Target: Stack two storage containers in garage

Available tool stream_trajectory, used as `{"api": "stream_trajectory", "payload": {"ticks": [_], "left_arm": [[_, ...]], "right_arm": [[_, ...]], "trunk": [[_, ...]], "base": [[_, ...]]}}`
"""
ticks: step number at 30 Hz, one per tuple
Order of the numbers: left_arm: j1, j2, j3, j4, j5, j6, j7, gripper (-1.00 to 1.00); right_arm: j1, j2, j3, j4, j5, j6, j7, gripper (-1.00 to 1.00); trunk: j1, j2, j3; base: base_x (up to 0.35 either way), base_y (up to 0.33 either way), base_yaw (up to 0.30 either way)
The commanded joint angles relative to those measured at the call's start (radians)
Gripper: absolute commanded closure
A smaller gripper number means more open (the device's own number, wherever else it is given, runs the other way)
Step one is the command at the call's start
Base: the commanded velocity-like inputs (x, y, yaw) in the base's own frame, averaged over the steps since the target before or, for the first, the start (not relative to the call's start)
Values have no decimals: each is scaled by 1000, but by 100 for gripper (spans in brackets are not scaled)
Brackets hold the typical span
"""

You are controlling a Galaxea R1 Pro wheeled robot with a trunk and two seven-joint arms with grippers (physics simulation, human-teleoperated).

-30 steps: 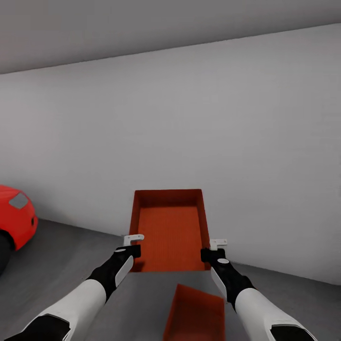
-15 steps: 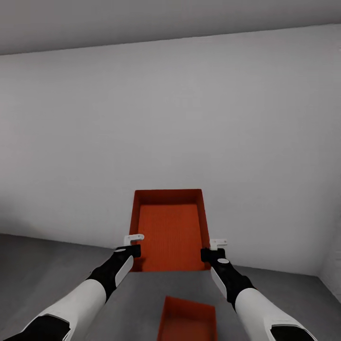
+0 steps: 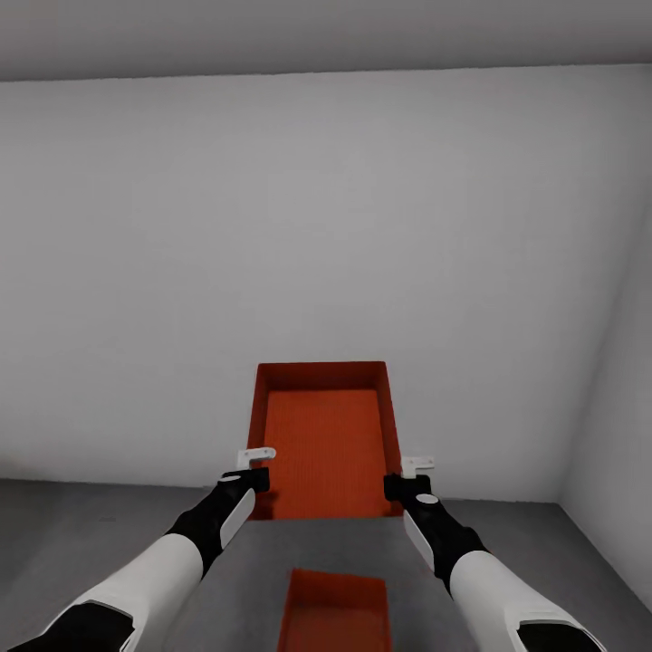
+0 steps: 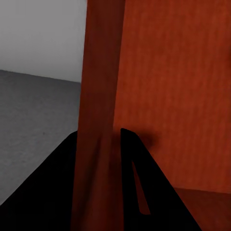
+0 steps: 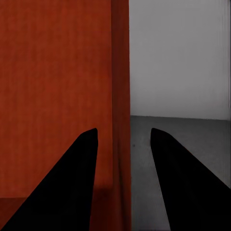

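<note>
I hold one red-orange storage container (image 3: 326,439) up in front of me, in the garage, its open top tilted toward the head camera. My left gripper (image 3: 255,471) is shut on its left wall (image 4: 98,120), with a finger (image 4: 144,183) on each side. My right gripper (image 3: 407,478) straddles the right wall (image 5: 121,96), and its fingers (image 5: 72,183) stand a little off the wall. The other storage container (image 3: 335,611) sits on the dark concrete floor (image 3: 109,543) below and just ahead of me, cut off by the picture's lower edge.
A plain light-grey wall (image 3: 272,254) stands close ahead. It meets a side wall (image 3: 616,435) in a corner at the right. Bare floor runs to the left and right of the lower container.
The camera has swung to the right: the red car has left the view and a room corner has come in. The floor container now shows straighter and more centred. Arms and held container keep their pose.
</note>
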Motion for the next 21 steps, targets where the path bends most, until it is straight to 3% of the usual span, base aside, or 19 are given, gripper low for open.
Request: {"api": "stream_trajectory", "payload": {"ticks": [1, 13, 21], "left_arm": [[0, 2, 6, -4, -27, -67, 15, 100], [0, 2, 6, -3, -28, -67, 15, 100], [0, 2, 6, -3, -28, -68, 15, 100]], "right_arm": [[0, 0, -36, 0, 13, 4, -28, 100], [0, 0, -36, 0, 13, 4, -28, 100], [0, -1, -35, 0, 13, 4, -27, 100]], "trunk": [[0, -1, 0], [0, -1, 0], [0, -1, 0]], "base": [[0, 0, -245], [0, 0, -244], [0, 0, -52]]}}
